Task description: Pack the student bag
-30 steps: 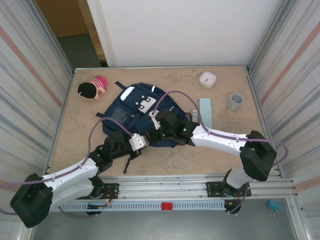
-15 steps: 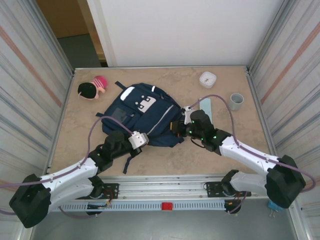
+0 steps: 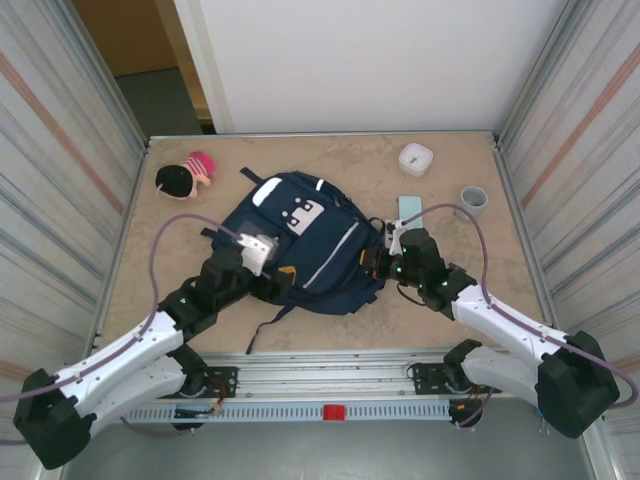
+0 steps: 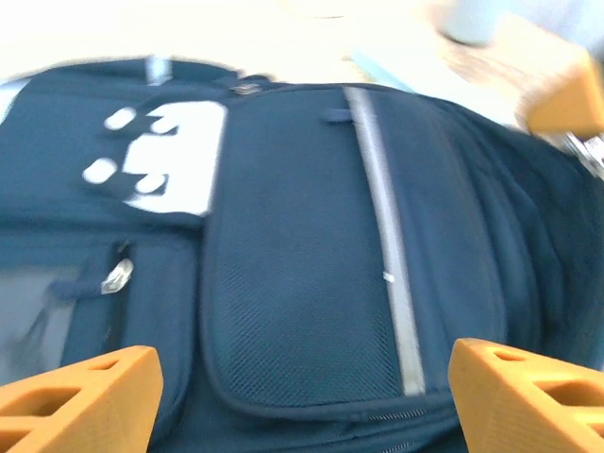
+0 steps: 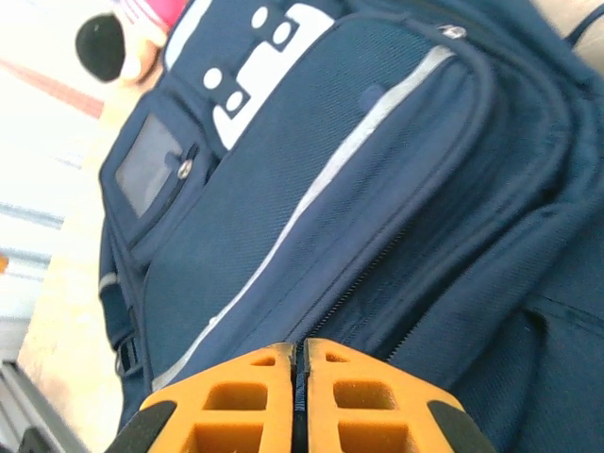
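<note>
The student bag is laid flat at the middle of the table, front pocket upward. Its long axis is set on a diagonal, from the top end at the far left to the base at the near right. The left fingers are spread wide and released, with nothing held, and are hung just above the front panel, so the bag lies directly ahead of and beneath them. The right fingers are clenched together at the bag's right edge, pointed in at the zip line; whether a zip pull is pinched between them cannot be told. Both arms are close to the bag, the left over its face and the right at its side seam. Navy fabric, white patches and a thin pale stripe are shown, and no compartment is seen gaping.
</note>
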Controlling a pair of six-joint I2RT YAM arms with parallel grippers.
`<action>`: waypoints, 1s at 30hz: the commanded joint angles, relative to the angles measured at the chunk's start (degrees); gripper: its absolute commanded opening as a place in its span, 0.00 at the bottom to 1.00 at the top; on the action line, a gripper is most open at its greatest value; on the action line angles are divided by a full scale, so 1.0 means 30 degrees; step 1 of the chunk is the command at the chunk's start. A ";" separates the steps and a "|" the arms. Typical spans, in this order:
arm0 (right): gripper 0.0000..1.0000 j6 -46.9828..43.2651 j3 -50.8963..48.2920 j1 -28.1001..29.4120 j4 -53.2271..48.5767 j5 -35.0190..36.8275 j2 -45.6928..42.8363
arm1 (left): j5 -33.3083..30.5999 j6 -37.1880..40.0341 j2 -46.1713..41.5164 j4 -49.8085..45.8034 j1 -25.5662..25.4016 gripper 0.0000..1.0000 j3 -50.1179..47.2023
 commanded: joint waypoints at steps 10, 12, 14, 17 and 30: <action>0.00 0.0737 0.1117 0.5842 -0.1472 0.4977 -0.1643 | -0.0334 -1.2523 0.0210 -0.2955 0.3759 0.80 -0.2292; 0.00 0.0910 0.0958 0.7003 -0.0989 0.5953 -0.1474 | 0.1205 -1.2791 0.0955 -0.0619 0.4958 0.79 -0.3164; 0.00 0.1190 0.0816 0.8192 -0.0105 0.6801 -0.0908 | 0.2794 -1.3142 0.2035 0.1496 0.6380 0.78 -0.3667; 0.00 0.1554 0.0989 0.9508 0.1380 0.7576 0.0546 | 0.3518 -1.3005 0.3846 0.2633 0.7503 0.75 -0.2867; 0.00 -0.0578 0.5131 1.1627 0.4156 0.9812 0.6853 | 0.7758 -1.3815 1.1296 0.2750 1.1475 0.81 0.4106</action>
